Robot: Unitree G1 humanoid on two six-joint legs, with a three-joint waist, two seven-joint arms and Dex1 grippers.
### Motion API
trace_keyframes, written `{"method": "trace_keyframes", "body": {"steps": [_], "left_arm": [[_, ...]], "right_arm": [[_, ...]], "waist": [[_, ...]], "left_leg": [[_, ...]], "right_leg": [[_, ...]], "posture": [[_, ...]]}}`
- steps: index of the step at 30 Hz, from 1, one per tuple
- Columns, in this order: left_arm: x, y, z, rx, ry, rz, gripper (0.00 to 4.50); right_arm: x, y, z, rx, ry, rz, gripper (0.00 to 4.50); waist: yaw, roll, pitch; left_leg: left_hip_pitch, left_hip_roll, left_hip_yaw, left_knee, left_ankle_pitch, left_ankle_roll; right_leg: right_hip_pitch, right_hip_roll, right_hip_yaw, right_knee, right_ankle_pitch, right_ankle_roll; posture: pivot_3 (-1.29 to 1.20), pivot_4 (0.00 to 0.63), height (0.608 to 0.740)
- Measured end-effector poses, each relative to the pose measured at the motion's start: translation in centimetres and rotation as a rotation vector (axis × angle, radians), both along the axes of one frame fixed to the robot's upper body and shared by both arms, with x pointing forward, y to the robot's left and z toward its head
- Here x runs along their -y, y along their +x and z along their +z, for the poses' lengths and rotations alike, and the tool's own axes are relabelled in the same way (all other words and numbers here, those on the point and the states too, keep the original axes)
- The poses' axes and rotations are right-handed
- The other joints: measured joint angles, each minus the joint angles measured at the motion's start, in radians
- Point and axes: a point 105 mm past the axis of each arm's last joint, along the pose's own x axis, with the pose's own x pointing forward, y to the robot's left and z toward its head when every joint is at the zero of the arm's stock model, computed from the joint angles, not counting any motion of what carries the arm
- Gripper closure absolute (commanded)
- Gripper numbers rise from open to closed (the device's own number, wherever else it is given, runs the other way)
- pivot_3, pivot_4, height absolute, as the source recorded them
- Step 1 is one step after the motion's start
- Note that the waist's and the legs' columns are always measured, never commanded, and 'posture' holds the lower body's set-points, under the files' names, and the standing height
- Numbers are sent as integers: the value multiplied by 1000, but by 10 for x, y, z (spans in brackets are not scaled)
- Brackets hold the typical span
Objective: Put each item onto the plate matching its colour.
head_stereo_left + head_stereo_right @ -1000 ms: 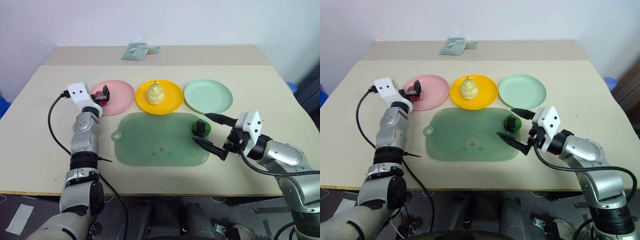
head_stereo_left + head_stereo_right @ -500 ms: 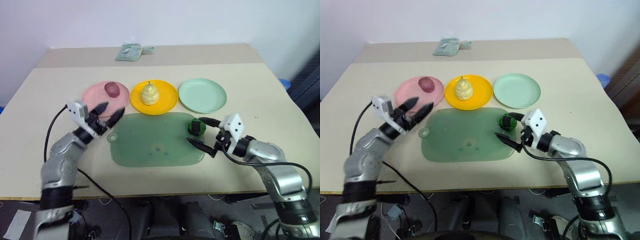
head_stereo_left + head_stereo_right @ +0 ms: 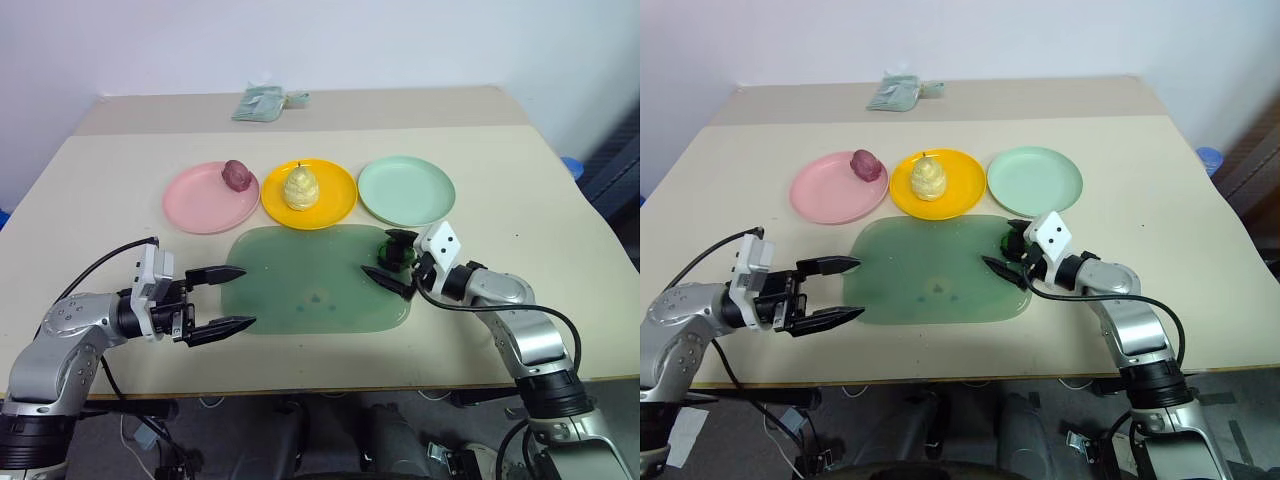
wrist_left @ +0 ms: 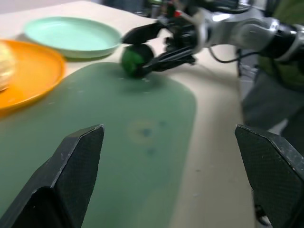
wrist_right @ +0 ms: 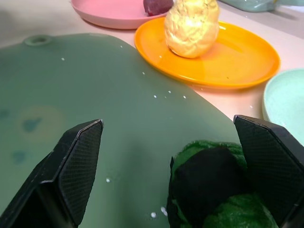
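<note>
Now the three plates sit in a row across the upper middle of the left eye frame: the pink plate at left, the yellow plate in the centre, the mint plate at right; a dark purple item rests on the pink plate near its upper right rim; a pale yellow item stands on the yellow plate; the mint plate carries nothing. Just below the plates lies the green mat, spread flat on the table; a green item sits at the mat's upper right corner, off the mint plate and just below it.

The right gripper, at centre right of the frame, points toward the picture's left with its jaws spread wide, one finger on each side of the green item; in the right wrist view the green item lies between the two fingers, and whether they touch it I cannot tell; it rests on the mat, not lifted. The left gripper, at lower left, is released and holds nothing; its fingers point right, level, at the mat's left edge. A folded cloth lies at the table's far edge, upper centre.
</note>
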Motion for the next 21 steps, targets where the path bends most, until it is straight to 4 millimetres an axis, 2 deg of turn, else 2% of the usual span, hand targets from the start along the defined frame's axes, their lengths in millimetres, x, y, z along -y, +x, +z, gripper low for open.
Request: {"method": "trace_keyframes", "body": {"steps": [11, 14, 19, 21], "left_arm": [[8, -9, -1, 41, 27, -37, 18], [10, -9, -2, 61, 20, -31, 0], [10, -10, -7, 64, 15, -10, 0], [10, -8, -7, 83, 21, 2, 0]], "right_arm": [[1, 6, -4, 2, 1, -15, 0], [0, 7, -3, 4, 3, -21, 879], [2, 9, -1, 15, -3, -30, 3446], [3, 10, -2, 13, -5, -36, 4299]], "waist": [[0, 0, 0], [0, 0, 0], [0, 0, 0], [0, 0, 0]], "left_leg": [[1, 0, 0, -1, 0, 0], [1, 0, 0, -1, 0, 0], [1, 1, 0, -1, 0, 0], [1, 1, 0, -1, 0, 0]], "right_leg": [[0, 0, 0, 0, 0, -1], [0, 0, 0, 0, 0, -1], [0, 0, 0, 0, -1, -1], [0, 1, 0, 0, -1, -1]], "posture": [[0, 150, 740], [0, 150, 740], [0, 150, 740], [0, 150, 740]]}}
